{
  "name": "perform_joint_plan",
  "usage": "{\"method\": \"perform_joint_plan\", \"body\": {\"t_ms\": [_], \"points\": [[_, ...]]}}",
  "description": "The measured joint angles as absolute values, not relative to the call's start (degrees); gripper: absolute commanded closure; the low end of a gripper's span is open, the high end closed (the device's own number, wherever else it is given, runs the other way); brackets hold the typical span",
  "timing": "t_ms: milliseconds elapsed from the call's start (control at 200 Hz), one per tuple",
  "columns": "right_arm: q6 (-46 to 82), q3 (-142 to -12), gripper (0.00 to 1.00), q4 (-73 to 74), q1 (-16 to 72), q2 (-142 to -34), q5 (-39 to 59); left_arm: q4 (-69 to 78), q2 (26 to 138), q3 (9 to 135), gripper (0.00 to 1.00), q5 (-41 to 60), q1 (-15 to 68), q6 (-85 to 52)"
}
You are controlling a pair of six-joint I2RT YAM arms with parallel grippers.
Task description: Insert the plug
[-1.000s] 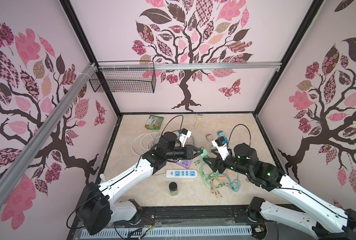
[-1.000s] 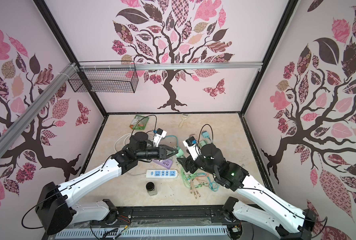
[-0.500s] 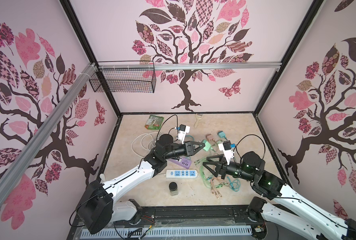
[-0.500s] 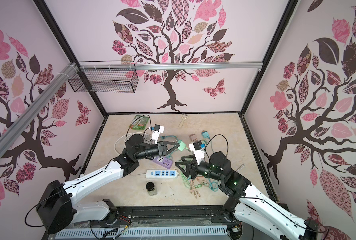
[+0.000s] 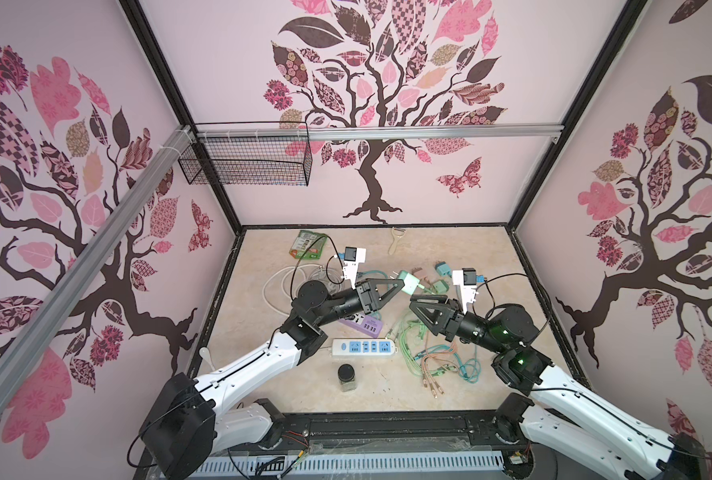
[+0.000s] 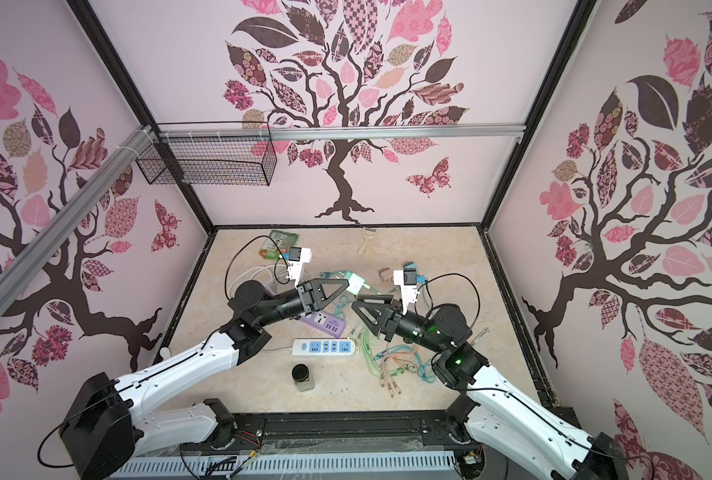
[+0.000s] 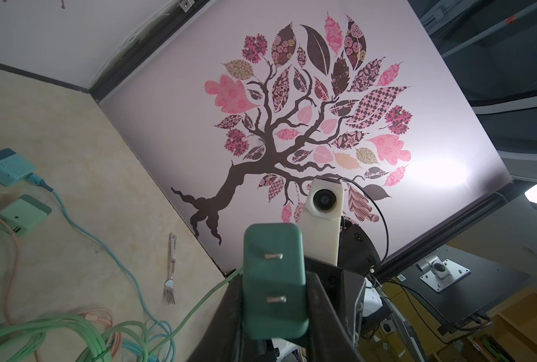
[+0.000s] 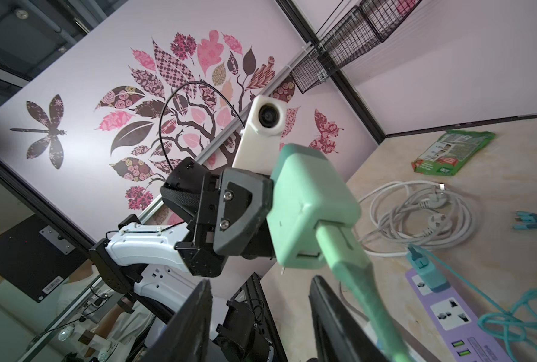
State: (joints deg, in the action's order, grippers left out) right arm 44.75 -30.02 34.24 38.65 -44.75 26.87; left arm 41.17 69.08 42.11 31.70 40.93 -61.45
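Observation:
The plug [image 5: 409, 284] [image 6: 355, 284] is a mint-green charger block held above the table, with my left gripper [image 5: 401, 286] [image 6: 347, 286] shut on it. In the left wrist view its two metal prongs face the camera on the plug [image 7: 273, 279], clamped between the fingers of that gripper [image 7: 273, 316]. A green cable [image 8: 355, 282] is plugged into the block [image 8: 311, 213] and hangs down. My right gripper [image 5: 413, 302] [image 6: 357, 302] [image 8: 261, 316] sits just below and right of the plug, open with nothing between its fingers. A white power strip [image 5: 364, 347] [image 6: 325, 347] and a purple one [image 5: 366, 325] [image 8: 458, 313] lie on the table.
Tangled green, pink and teal cables [image 5: 429, 357] lie right of the white strip. A dark-lidded jar [image 5: 347, 377] stands near the front. Other chargers [image 5: 442, 269], a coiled white cord [image 5: 288, 282], a green packet [image 5: 308, 245], a peeler [image 5: 396, 239] and a fork [image 7: 170, 275] lie around.
My right gripper has risen beside the plug and its jaws have narrowed. The left gripper keeps the plug and has lifted it slightly.

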Motion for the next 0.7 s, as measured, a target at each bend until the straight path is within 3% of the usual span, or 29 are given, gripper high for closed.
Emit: {"method": "perform_joint_plan", "body": {"t_ms": [195, 700], "points": [[46.8, -30.0, 0.53, 39.1, 38.7, -46.7, 27.2, 46.8, 69.1, 40.2, 1.0, 30.7, 40.9, -63.6], [47.5, -30.1, 0.5, 38.8, 38.7, -48.0, 25.5, 48.7, 66.3, 39.5, 1.0, 30.1, 41.2, -62.9]]}}
